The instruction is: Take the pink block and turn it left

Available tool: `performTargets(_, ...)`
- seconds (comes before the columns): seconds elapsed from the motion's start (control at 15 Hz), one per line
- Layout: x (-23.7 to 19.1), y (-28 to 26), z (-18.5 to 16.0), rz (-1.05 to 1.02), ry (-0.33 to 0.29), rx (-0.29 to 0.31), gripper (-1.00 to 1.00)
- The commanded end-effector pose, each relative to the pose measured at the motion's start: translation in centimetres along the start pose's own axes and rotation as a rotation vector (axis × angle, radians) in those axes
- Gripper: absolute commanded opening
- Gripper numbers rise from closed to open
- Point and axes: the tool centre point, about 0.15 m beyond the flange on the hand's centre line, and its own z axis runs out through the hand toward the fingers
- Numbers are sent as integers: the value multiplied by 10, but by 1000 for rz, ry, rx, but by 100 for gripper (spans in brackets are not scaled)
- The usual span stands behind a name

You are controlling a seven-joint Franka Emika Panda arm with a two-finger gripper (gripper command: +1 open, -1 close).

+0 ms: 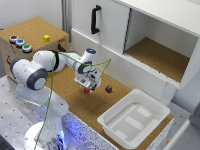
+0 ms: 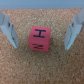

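The gripper [image 2: 42, 34] is spread wide above the pink block [image 2: 40, 38]. In the wrist view a clear strip of cork shows between each finger and the block face nearest to it, so neither finger touches the block. The block lies below the fingers, roughly centred under the gap. Its visible top face carries dark printed marks, one resembling the letter H.

In the exterior view the gripper [image 1: 87, 89] points straight down at the cork surface [image 1: 70, 85], and the pink block [image 1: 87, 91] appears as a small red spot at the fingertips. Whether the fingertips rest on the cork cannot be determined from either view.

The arm extends from its base at the exterior view's lower left, over the perforated table [image 1: 12, 107], with the elbow raised and the wrist bent downward above the cork. A green cable [image 1: 70, 61] loops along the arm to the wrist.

Surrounding items:
- Dark maroon cube [image 1: 108, 89], near the gripper, toward the exterior view's right.
- White bin [image 1: 107, 119], farther right at the cork's edge.
- Yellow cube [image 1: 46, 38], on top of the box [image 1: 35, 26] behind the arm.
- White cabinet [image 1: 115, 22] with a black handle [image 1: 94, 19], behind the cork surface.
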Motion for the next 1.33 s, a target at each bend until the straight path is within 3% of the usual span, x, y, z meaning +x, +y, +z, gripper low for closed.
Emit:
performTargets(0.0, 20, 5, 9, 25, -41, 43, -100)
performTargets(0.53, 33, 3, 11, 36, -87, -5, -100)
performTargets(1.0, 28, -6, 4, 75, -97, 12, -100)
performTargets(1.13, 23, -15, -5, 30, -106, 18, -100)
performTargets(1.27, 21, -26, -14, -129, -154, 2, -100)
